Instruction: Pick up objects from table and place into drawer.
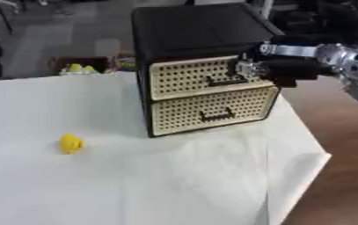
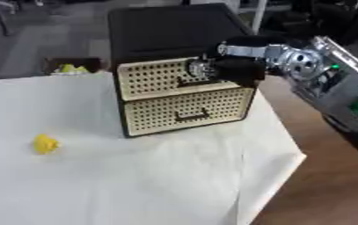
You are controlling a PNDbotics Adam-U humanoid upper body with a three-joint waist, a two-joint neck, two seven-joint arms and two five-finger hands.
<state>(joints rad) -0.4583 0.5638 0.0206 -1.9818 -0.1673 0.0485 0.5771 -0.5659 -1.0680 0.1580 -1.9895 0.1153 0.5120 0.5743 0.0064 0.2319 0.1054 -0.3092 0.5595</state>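
Observation:
A black cabinet [image 1: 197, 30] with two cream perforated drawers stands at the back of the white-clothed table [image 1: 135, 184]. My right hand [image 1: 262, 69] reaches in from the right and is at the dark handle of the upper drawer [image 1: 189, 77]; whether its fingers grip the handle is hidden. The lower drawer [image 1: 212, 110] is closed. A small yellow object [image 1: 71, 143] lies on the cloth at the left, well apart from the cabinet. My left hand shows in neither view.
Behind the table's far edge sits a dark box [image 1: 82, 66] holding something yellow. The cloth's right edge [image 1: 308, 145] gives way to the brown table top close beside the cabinet. My right forearm [image 2: 328, 83] spans the right side.

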